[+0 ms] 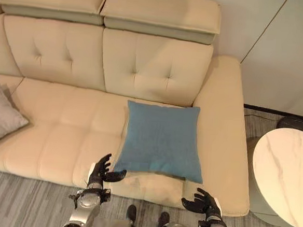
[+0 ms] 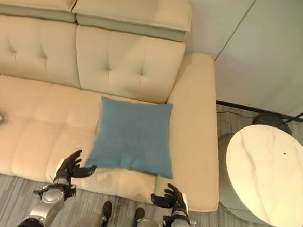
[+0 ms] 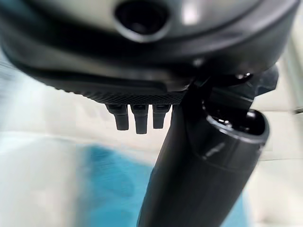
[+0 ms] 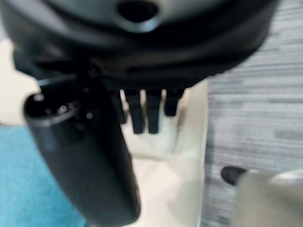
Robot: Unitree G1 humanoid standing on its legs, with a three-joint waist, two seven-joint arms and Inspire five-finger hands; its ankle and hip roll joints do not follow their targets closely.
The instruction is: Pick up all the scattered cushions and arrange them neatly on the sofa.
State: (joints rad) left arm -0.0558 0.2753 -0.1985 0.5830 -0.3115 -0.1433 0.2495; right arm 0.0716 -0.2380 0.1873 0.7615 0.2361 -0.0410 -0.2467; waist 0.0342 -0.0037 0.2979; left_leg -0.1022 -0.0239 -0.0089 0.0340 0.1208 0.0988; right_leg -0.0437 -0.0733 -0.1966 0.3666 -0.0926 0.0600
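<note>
Below me, cream sofa (image 1: 72,134) spans most of the view: tufted back cushions, two flat headrest pads on top, a wide armrest at my right end. Seat surface smooth, pale, slightly creased near the front edge. Floor (image 1: 20,200) in front is grey, streaked carpet or plank; pale wall panels (image 1: 281,44) behind the armrest. Round white table (image 1: 285,175) with faint marble veining stands just beside the sofa's right end, on the floor.

Blue cushion (image 1: 161,140) lies flat on the seat at the right end, next to the armrest, its near edge by the seat front. Grey cushion (image 1: 0,114) sits on the seat at the far left, partly cut by the frame edge.

My left robot hand (image 1: 103,171) hovers at the blue cushion's near left corner, fingers spread and straight, holding nothing. My right robot hand (image 1: 203,202) is at the near right corner over the seat front, fingers apart, empty. Contact with the cushion: cannot tell.
</note>
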